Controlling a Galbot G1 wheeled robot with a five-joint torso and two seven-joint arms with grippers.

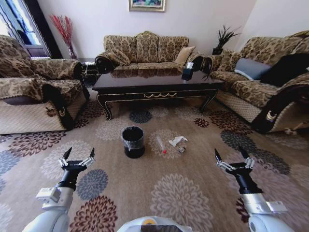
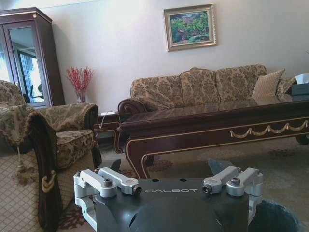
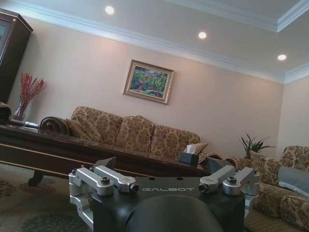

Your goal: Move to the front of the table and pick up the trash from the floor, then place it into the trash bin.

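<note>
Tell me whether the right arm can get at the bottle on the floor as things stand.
Probably yes. The right end effector is open and hovers above the carpet, and nothing stands between it and the bottle. The bin sits on the bottle's far side, toward the left end effector. It might still need to lean forward.

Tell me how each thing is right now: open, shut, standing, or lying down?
left tool: open, holding nothing, above the carpet
right tool: open, holding nothing, above the carpet
trash bin: upright, bag-lined
plastic bottle: lying on the carpet
crumpled paper: lying beside the bottle
tissue box: standing on the table
</note>
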